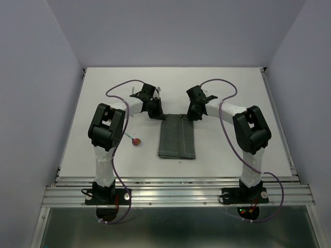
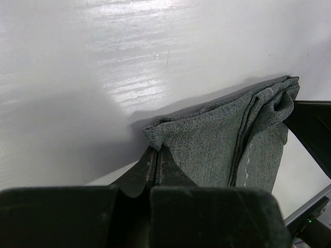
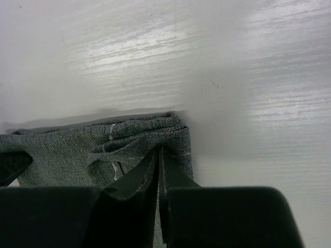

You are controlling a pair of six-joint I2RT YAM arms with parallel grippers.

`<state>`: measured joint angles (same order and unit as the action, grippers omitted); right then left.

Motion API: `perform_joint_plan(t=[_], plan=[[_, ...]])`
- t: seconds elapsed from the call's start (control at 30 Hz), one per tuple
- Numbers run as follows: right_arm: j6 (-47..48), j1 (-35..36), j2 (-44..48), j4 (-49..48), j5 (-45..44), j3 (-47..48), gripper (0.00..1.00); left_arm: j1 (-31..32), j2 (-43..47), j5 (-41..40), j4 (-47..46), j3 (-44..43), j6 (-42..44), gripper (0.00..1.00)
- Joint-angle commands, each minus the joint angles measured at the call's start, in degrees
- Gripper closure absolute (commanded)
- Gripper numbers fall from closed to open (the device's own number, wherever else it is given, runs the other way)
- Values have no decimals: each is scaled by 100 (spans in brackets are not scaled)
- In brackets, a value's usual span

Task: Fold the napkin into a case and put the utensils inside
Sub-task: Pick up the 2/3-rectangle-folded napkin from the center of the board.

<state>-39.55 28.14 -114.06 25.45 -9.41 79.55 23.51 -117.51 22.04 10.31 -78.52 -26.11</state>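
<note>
Top external only, spoon [image 1: 136, 141] near napkin [image 1: 177, 137]

Narrow folded grey napkin [image 1: 177, 137], red-bowled spoon [image 1: 133, 139] near its left.

Your white table [image 1: 103, 88] sits boxed by plain lavender walls [image 1: 176, 31]; soft glare streaks its top. A metal rail [image 1: 176, 195] lines its near edge.
</note>
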Motion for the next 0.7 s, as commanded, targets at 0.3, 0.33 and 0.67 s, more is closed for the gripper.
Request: perform_joint_plan(t=[0.3,0.33,0.67], plan=[[-668,-2,244,267,-615,-247,92,163,263,212,385,-568,-69,100],[-677,-2,244,276,-615,-247,92,180,308,230,367,-568,-113,100],[-800,-2,183,285,-571,-273,92,418,537,362,235,-743,-500,100]])
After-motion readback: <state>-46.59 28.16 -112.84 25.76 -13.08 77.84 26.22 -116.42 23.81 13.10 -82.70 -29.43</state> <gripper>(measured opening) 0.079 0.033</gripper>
